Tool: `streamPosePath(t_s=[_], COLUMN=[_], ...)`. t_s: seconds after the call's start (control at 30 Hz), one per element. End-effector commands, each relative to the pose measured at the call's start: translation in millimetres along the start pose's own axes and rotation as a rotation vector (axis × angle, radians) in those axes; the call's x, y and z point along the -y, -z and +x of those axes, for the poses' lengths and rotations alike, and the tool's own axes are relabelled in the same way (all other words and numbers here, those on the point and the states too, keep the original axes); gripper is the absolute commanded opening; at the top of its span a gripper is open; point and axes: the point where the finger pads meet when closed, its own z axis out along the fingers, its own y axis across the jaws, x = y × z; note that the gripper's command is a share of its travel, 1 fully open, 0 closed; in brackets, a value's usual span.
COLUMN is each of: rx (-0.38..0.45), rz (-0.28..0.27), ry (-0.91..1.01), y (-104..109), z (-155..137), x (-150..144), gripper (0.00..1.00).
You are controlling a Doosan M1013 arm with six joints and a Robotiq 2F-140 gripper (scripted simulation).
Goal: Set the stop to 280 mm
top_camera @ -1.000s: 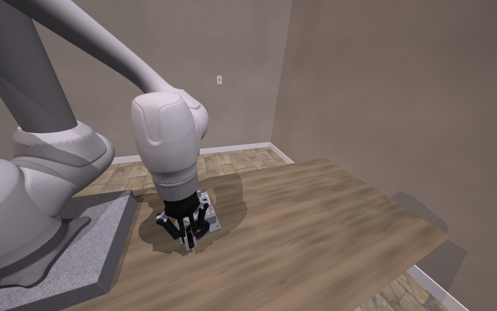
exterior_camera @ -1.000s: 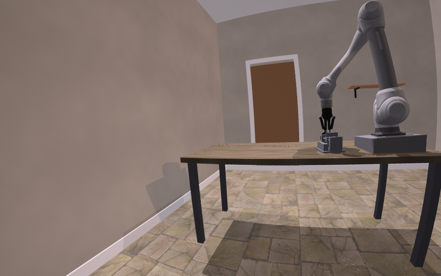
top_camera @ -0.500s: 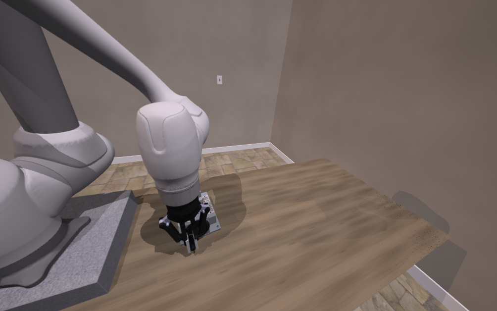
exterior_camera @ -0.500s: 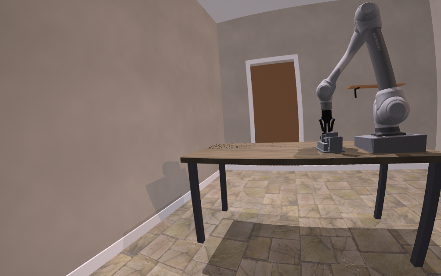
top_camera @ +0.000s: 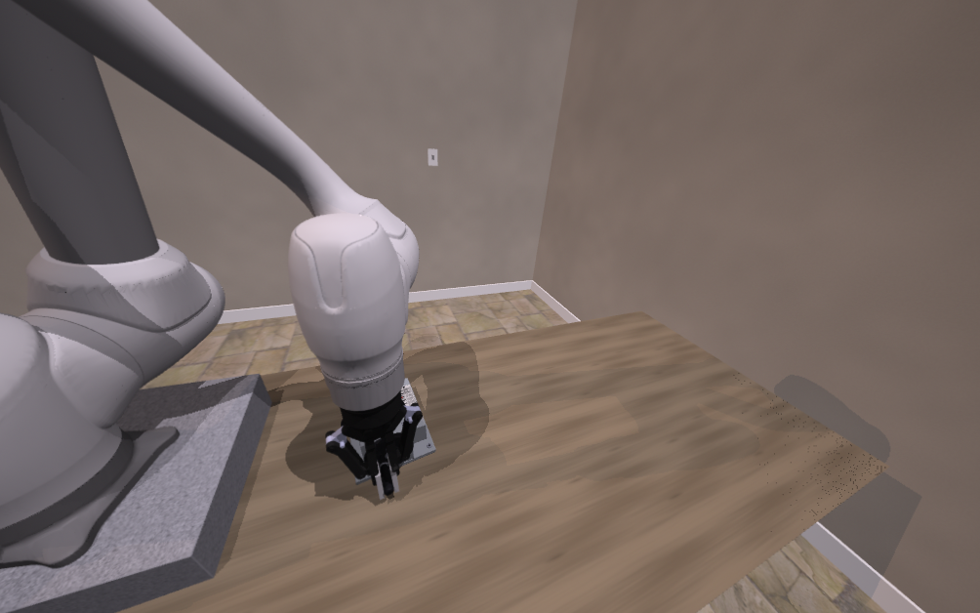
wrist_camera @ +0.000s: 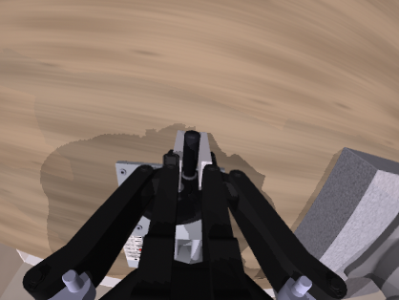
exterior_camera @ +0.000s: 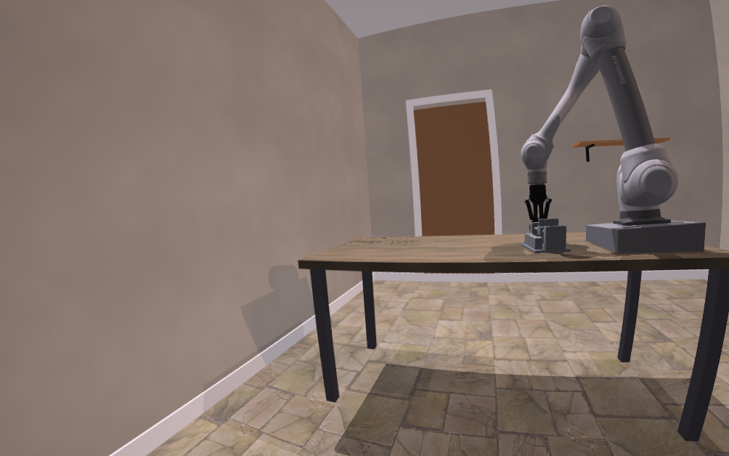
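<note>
A wooden table (top_camera: 578,448) (exterior_camera: 441,250) (wrist_camera: 200,62) on dark legs stands over stone tiles (exterior_camera: 446,322) — a brown door (exterior_camera: 455,171) beyond. The device (top_camera: 423,437) (exterior_camera: 555,237) (wrist_camera: 125,170) sits near the grey base block (top_camera: 169,498) (exterior_camera: 653,238) (wrist_camera: 329,201); over it, the gripper (top_camera: 387,480) (exterior_camera: 537,219) (wrist_camera: 191,142) pinches the handwheel's black handle (wrist_camera: 192,148).

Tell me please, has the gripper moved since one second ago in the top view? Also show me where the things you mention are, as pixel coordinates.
Yes. The gripper (top_camera: 387,478) (exterior_camera: 538,218) (wrist_camera: 191,142) has moved rightward and slightly down in the picture, away from the grey block (top_camera: 173,506) (exterior_camera: 645,239) (wrist_camera: 326,205).
</note>
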Motion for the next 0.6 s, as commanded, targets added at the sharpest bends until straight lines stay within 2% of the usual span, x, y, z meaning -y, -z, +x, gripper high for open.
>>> streamPosePath(t_s=[0.0, 0.3, 0.57], rx=[0.000, 0.000, 0.000], rz=[0.001, 0.001, 0.001], ry=[-0.001, -0.001, -0.001], y=[-2.4, -2.2, 12.0], z=[0.0, 0.0, 0.0], x=[5.6, 22.1, 38.9], gripper=[0.04, 0.04, 0.04])
